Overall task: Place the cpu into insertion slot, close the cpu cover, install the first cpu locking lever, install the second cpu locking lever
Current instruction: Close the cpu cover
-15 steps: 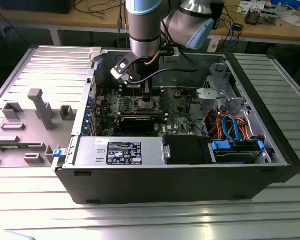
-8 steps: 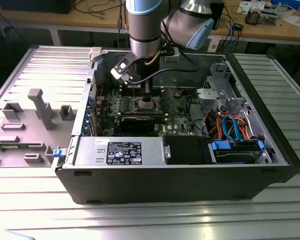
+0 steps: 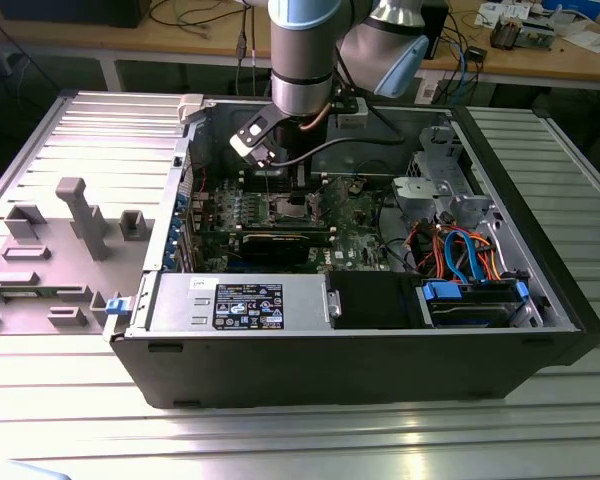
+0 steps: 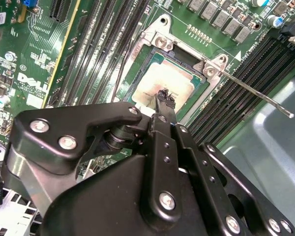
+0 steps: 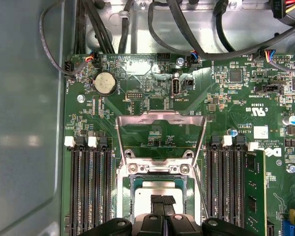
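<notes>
Tool (image 4: pixel 164 97), black linkage in foreground of both wrist views. Fingertips pressed together w/ nothing between them, tips directly over the cpu (image 4: pixel 155 81); touching or just above, cannot tell. Cpu lies flat inside the insertion slot (image 4: pixel 184 55), edges square w/ the rim. Cpu cover (image 5: pixel 161 116) not yet closed: tilted up, hinged at the slot edge farthest from the tool body. Locking lever (image 4: pixel 258 95), thin rod, free, angling off one slot corner. Exterior view: tool at approx. 10 o'clock from the computer case (image 3: pixel 360 350) centre.

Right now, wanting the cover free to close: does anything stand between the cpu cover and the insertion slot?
Yes. The end effector rests over the cpu seated in the insertion slot, in the open cpu cover's closing path.
</notes>
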Robot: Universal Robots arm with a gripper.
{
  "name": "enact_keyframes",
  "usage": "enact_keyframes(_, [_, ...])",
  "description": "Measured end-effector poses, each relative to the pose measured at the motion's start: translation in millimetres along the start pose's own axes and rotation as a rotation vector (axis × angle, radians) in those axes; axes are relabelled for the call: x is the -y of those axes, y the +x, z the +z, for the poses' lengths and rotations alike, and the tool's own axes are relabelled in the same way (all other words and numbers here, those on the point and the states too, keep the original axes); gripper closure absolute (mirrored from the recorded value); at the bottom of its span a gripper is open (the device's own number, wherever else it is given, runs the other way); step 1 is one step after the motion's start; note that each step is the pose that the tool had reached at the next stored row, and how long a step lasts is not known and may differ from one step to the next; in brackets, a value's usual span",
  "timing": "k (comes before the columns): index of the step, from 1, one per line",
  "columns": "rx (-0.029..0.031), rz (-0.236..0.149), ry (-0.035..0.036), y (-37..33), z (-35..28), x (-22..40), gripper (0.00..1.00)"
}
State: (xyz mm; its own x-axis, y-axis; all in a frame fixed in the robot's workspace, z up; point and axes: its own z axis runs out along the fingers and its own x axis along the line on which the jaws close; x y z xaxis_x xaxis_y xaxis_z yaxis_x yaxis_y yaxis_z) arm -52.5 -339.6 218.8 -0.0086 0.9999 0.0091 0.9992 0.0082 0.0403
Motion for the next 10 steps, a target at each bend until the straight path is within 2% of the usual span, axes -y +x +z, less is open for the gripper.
enact_keyframes(10, [0.0023,0.0,0.0,0.1,-0.3,0.0,0.89])
